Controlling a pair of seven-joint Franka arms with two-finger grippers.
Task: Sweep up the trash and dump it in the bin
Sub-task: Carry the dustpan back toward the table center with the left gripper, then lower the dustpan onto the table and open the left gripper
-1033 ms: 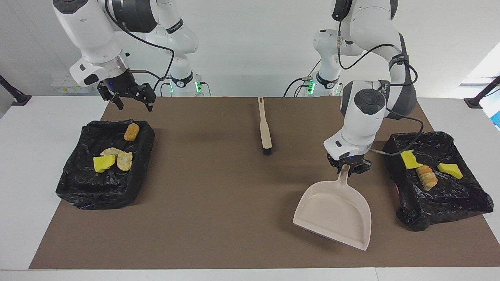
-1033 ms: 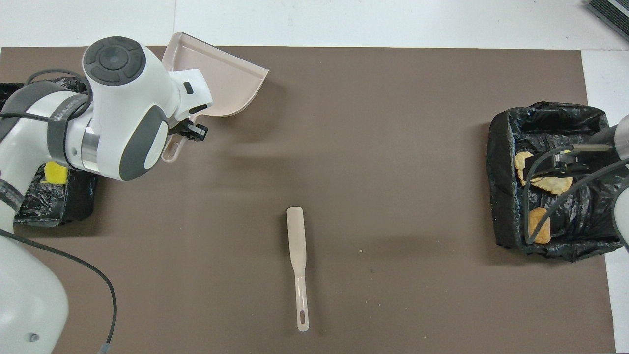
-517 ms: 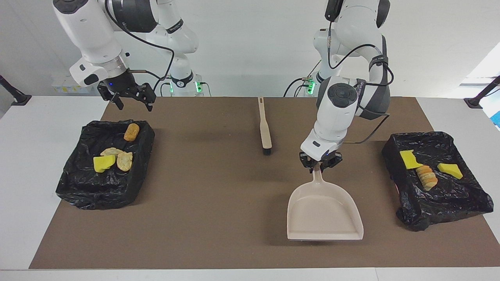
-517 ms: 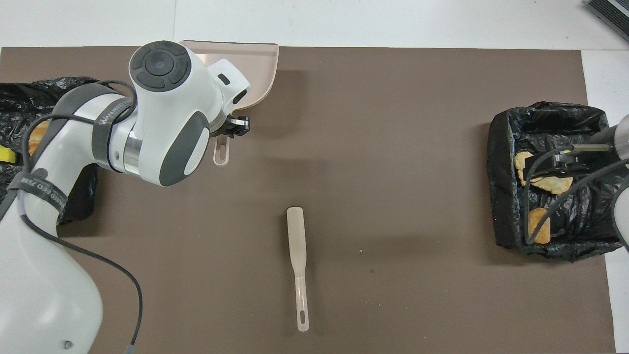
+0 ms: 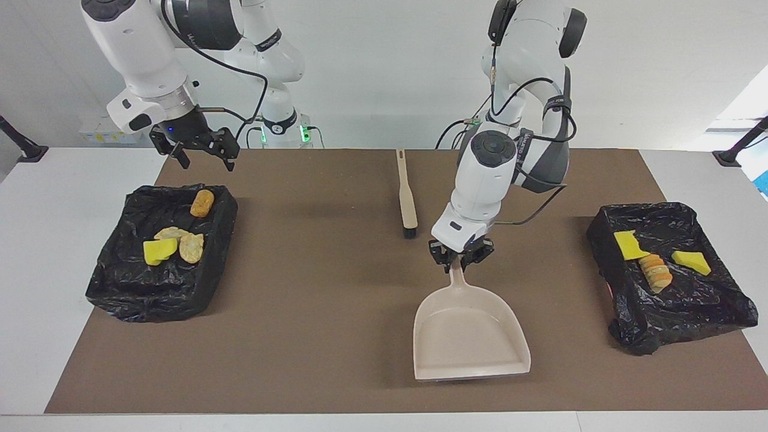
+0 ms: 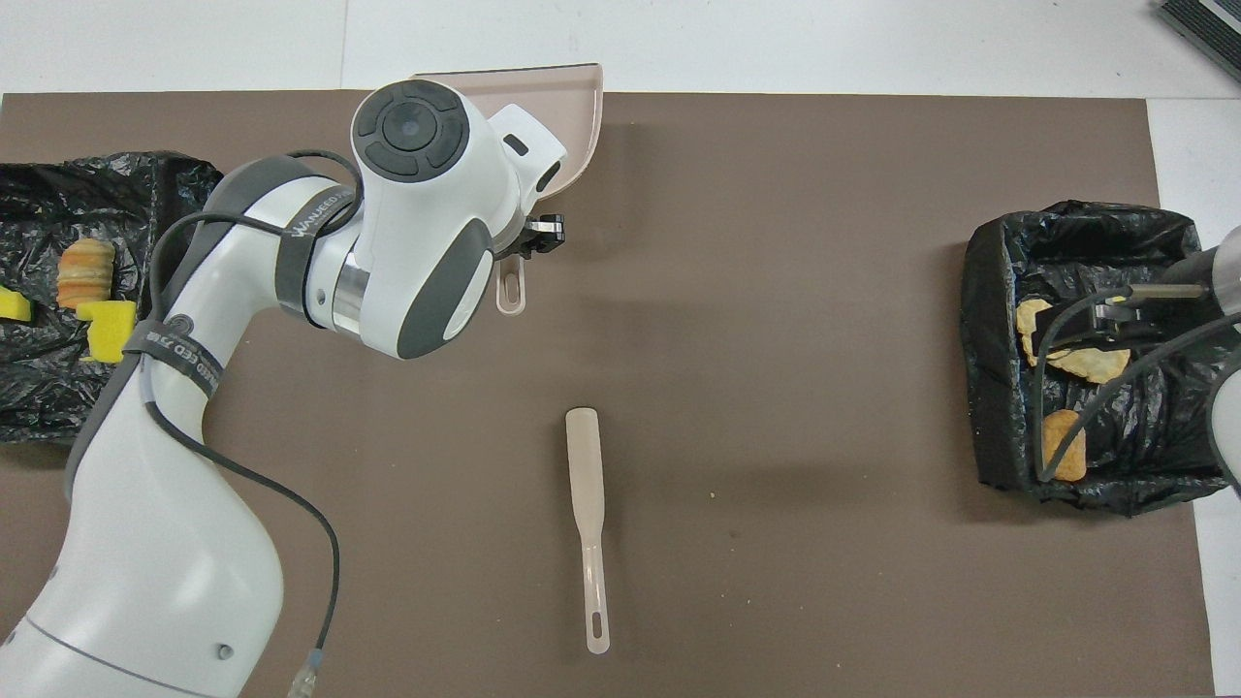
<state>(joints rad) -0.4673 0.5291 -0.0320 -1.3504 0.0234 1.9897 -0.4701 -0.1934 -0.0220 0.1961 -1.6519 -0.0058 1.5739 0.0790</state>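
The dustpan (image 5: 471, 336) is gripped by its handle in the left gripper (image 5: 459, 259), over the mat (image 5: 312, 288). The right gripper (image 5: 201, 153) is held wide open, empty, over one bin (image 5: 120, 288). Trash (image 5: 180, 240) is spread between both bins.

A big brown mat (image 5: 336, 288) is spread over a white table (image 5: 54, 240). A beige dustpan (image 5: 470, 333) is held above the mat, with its handle pointing toward the robots and its wide mouth pointing away from them. A beige hand brush (image 5: 407, 195) is laid flat on the mat, nearer to the robots than the dustpan. Its dark bristles are turned away from the robots. The brush and the dustpan are apart. A small white box (image 5: 99, 133) is seen on the table's edge.
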